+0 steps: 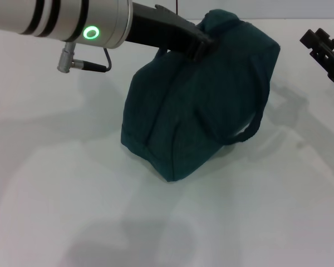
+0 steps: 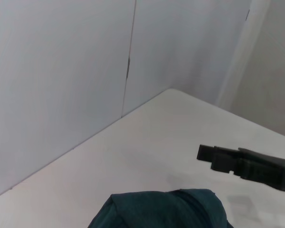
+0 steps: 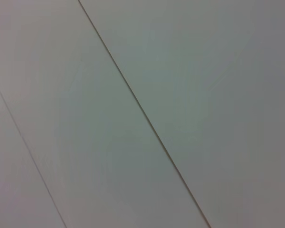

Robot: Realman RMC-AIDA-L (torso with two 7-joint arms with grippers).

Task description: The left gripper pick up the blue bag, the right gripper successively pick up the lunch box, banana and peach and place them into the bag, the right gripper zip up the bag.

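The blue bag (image 1: 200, 111) is a dark teal fabric bag, closed and tilted, with its lower edge on the white table. One looped handle (image 1: 250, 125) hangs down its right side. My left gripper (image 1: 203, 43) is shut on the bag's top, reaching in from the upper left. The bag's top (image 2: 166, 211) also shows in the left wrist view. My right gripper (image 1: 317, 41) hovers at the far right, apart from the bag, and appears side-on in the left wrist view as the right gripper (image 2: 218, 159). The lunch box, banana and peach are out of view.
The white table (image 1: 72, 194) spreads around the bag. A grey cable plug (image 1: 80, 65) hangs under the left arm. White wall panels (image 2: 61, 71) stand behind the table's far edge. The right wrist view shows only a pale panel with seams (image 3: 142, 114).
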